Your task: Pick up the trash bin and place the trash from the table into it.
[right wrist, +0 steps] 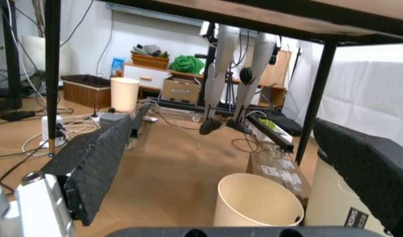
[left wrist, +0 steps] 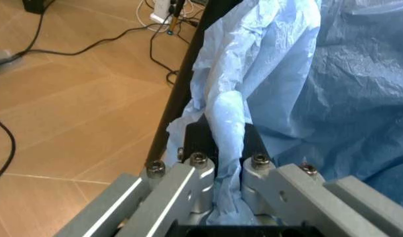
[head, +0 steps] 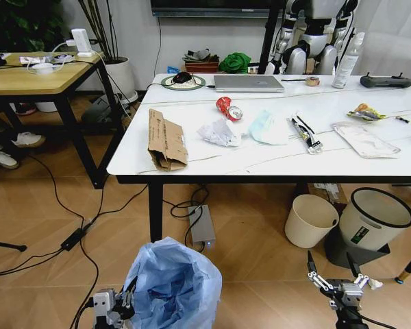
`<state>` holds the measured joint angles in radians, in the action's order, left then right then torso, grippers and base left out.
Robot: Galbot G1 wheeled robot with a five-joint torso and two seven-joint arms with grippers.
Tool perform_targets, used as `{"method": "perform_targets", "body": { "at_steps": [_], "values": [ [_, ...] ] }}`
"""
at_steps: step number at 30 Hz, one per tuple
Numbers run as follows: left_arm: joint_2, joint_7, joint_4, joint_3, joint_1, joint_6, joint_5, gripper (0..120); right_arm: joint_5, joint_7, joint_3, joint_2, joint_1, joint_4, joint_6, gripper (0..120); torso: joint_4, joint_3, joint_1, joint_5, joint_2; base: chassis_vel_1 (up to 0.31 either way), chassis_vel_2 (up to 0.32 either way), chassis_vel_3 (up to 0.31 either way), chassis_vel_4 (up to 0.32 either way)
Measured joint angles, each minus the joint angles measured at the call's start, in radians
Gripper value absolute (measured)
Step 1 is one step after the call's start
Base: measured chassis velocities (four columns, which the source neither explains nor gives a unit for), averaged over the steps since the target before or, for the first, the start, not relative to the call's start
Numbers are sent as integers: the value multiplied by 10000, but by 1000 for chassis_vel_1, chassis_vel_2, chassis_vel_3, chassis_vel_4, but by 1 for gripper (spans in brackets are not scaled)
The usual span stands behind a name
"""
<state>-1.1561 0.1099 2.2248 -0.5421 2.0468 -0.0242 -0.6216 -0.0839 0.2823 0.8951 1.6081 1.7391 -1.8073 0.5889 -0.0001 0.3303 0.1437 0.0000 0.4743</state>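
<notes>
Left wrist view: left end effector [left wrist: 221, 170] clamped on trash bin [head: 172, 284] bag rim, low before bench [head: 260, 161]. Right end effector [head: 335, 269] wide, idle. Pickup step; next needs lift w/o tearing bag.

- trash bin [head: 172, 284]: crinkly translucent light blue bag, black rim edge in the left wrist view [left wrist: 181, 84]
- table [head: 274, 161]: white marble look, thin grey veins, black legs
- cardboard [head: 166, 140]: plain brown
- crushed can [head: 228, 108]: red with silver end
- tissue [head: 219, 131]: white
- face mask [head: 269, 127]: pale blue
- wrapper [head: 306, 133]: black and white
- plastic pouch [head: 364, 140]: whitish, clear
- snack wrapper [head: 365, 112]: yellow-orange, green
- left gripper [head: 113, 306]: silver metal, black fingers
- right gripper [head: 334, 274]: silver body, black textured pads [right wrist: 99, 158]
- cream round bin [head: 309, 220]: cream
- white bin [head: 374, 226]: white, black rim
- laptop [head: 248, 83]: grey
- floor [head: 260, 274]: tan wood tone
- side desk [head: 27, 79]: light wood, black frame
</notes>
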Motion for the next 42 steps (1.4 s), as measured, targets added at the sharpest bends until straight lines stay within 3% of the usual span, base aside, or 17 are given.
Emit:
{"method": "perform_targets", "body": {
  "at_steps": [13, 42],
  "values": [
    [142, 599, 543, 63, 161, -627, -534, 0, -8, -95, 44, 0, -180, 0, -74, 100, 0, 345, 185, 1, 529, 0, 0, 0, 0],
    [75, 506, 770, 6, 168, -596, -428, 0, 38, -100, -59, 0, -279, 6, -97, 100, 0, 1075, 658, 0, 1732, 0, 0, 0, 0]
  ]
}}
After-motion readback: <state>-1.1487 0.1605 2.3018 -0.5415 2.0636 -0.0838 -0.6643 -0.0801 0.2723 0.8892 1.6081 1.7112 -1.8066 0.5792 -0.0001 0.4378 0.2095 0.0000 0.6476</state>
